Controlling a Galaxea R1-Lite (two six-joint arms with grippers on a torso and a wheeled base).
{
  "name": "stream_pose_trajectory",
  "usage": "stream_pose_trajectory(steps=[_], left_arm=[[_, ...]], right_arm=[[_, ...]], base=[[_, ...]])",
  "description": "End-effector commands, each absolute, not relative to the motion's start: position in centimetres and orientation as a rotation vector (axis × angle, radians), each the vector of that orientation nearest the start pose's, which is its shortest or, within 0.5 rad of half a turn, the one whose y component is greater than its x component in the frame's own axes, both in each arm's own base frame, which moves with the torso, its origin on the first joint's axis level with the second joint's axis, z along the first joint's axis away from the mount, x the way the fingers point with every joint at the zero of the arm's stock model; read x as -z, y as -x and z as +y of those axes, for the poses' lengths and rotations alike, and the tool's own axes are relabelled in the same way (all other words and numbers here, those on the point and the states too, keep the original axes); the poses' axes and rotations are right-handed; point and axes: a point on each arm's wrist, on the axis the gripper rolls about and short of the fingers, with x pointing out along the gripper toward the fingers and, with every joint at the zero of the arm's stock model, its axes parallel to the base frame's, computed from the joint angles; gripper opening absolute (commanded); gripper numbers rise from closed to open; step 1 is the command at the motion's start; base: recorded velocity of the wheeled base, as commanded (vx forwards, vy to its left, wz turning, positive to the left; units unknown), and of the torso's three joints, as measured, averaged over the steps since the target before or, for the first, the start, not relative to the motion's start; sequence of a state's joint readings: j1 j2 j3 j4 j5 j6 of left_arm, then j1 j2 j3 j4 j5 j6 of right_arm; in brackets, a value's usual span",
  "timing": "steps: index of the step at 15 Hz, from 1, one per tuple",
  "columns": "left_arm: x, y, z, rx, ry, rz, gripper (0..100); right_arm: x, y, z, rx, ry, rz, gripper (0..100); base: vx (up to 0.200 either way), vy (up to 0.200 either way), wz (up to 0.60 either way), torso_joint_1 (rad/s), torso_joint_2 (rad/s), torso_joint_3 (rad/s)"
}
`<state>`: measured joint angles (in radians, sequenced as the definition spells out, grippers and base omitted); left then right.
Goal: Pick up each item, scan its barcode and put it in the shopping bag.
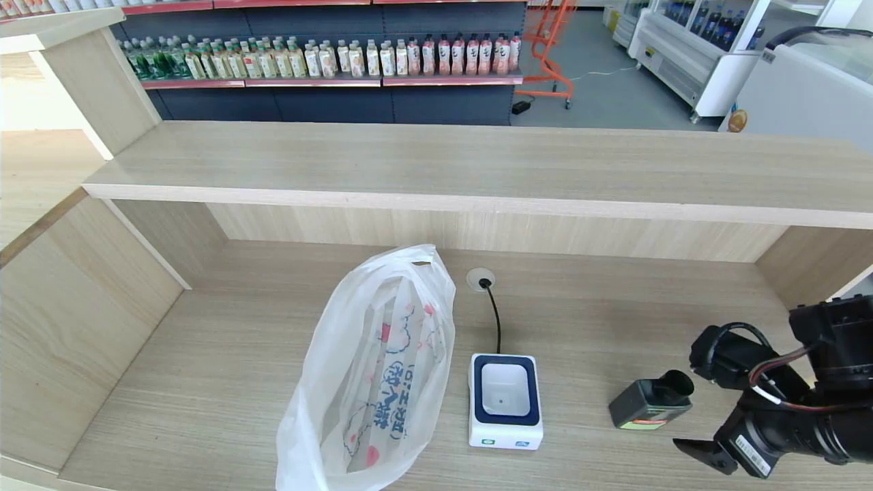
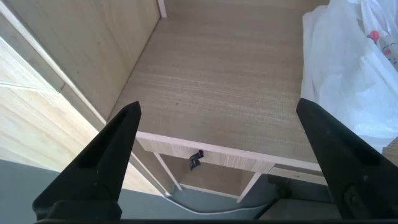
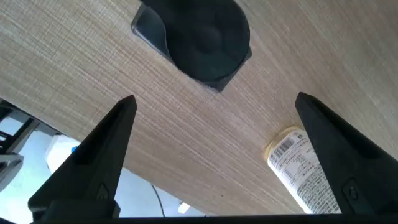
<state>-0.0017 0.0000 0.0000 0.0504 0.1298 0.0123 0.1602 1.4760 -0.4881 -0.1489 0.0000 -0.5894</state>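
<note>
Nothing is in your shopping bag (image 1: 320, 409). The dark bottle (image 1: 648, 404) and white tube (image 3: 301, 165) wait near the desk's (image 1: 614, 327) right edge, likely unscanned. Left gripper (image 2: 219, 104) and right gripper (image 3: 216, 99): fingers spread, empty.

Pale wooden counter (image 1: 614, 327) with a raised ledge (image 1: 477, 164) behind, then shelves (image 1: 314, 83) of drink bottles (image 1: 372, 58), an orange trolley (image 1: 554, 48) and white freezers (image 1: 689, 51).

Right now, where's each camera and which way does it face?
Head: faces forward and down at counter, bag, scanner; right arm shows.
Left wrist: over counter's near edge, facing across counter at a slant; open left pincer, bag.
Right wrist: facing down on dark bottle, tube; open right pincer.
Shared: bag, head and left wrist; dark bottle, head and right wrist.
</note>
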Motion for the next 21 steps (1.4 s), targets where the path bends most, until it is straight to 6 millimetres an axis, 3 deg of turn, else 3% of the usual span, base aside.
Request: stream_pose_trajectory(steps=[1, 12, 13, 16, 19, 21], left_arm=[[-7.0, 2.3, 0.3, -0.129, -0.016, 0.053, 100], [-7.0, 2.3, 0.3, -0.129, -0.016, 0.053, 100], [-7.0, 2.3, 0.3, -0.129, -0.016, 0.053, 100], [-7.0, 2.3, 0.3, -0.129, -0.016, 0.053, 100], [-7.0, 2.3, 0.3, -0.129, -0.016, 0.053, 100], [-7.0, 2.3, 0.3, -0.129, -0.016, 0.053, 100]], right_arm=[[-10.0, -21.4, 3.9, -0.444, 0.62, 0.795, 100], [-8.4, -24.1, 5.6, -0.576, 0.575, 0.702, 100], [-8.5, -24.3, 5.7, -0.599, 0.563, 0.676, 0], [-8.7, -24.6, 6.0, -0.609, 0.563, 0.634, 0], [-9.7, -23.6, 5.5, -0.588, 0.56, 0.601, 0], [-11.7, -22.5, 5.2, -0.551, 0.515, 0.529, 0]], base=[[0.0, 0.0, 0.0, 0.0, 0.0, 0.0], [0.0, 0.0, 0.0, 0.0, 0.0, 0.0], [0.0, 0.0, 0.0, 0.0, 0.0, 0.0], [0.0, 0.0, 0.0, 0.0, 0.0, 0.0], [0.0, 0.0, 0.0, 0.0, 0.0, 0.0], [0.0, 0.0, 0.0, 0.0, 0.0, 0.0]])
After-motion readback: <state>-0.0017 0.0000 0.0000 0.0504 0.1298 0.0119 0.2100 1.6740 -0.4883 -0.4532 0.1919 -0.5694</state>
